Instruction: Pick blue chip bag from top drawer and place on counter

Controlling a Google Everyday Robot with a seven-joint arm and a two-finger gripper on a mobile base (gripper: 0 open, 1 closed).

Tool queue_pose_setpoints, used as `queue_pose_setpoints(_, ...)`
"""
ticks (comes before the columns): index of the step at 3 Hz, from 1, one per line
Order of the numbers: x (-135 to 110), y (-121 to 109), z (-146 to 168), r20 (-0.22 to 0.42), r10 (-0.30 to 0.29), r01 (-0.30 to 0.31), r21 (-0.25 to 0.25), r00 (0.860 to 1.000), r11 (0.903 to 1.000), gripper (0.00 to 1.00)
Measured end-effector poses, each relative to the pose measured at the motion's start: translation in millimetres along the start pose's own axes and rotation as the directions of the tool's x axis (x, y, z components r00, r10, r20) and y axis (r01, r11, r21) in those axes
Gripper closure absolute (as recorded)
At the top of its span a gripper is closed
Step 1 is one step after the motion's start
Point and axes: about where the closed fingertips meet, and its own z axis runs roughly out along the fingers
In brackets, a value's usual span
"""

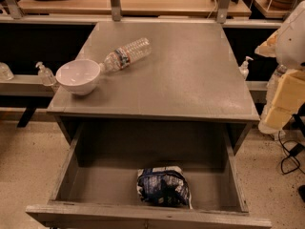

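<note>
The blue chip bag (163, 186), crumpled dark navy with white edges, lies on the floor of the open top drawer (66, 171), near its front panel and a little right of the middle. The grey-brown counter (195, 78) sits above and behind the drawer. Part of my arm (288, 92), white and cream-yellow, shows at the right edge beside the counter. The gripper itself is in view, at the right side.
A white bowl (77, 76) stands at the counter's front left corner. A clear water bottle (126, 54) lies on its side next to it. A pale wood bench (143, 3) with metal posts runs behind. Pump bottles (45, 74) (245, 67) stand on side ledges.
</note>
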Motion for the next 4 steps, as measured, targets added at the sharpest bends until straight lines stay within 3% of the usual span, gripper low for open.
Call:
queue_pose_setpoints(1, 0.0, 0.0, 0.0, 0.0, 0.0, 0.0, 0.0, 1.0, 1.0, 0.0)
queue_pose_setpoints(2, -22.3, 16.8, 35.9, 0.026, -0.07, 0.072, -0.081, 0.997, 0.9941, 0.0)
queue_pose_setpoints(3, -55.0, 48.1, 85.5, 0.069, -0.172, 0.182, -0.177, 0.983, 0.9673, 0.0)
queue_pose_setpoints(4, -75.7, 95.1, 141.4, 0.105, -0.26, 0.279, -0.267, 0.96, 0.9224, 0.0)
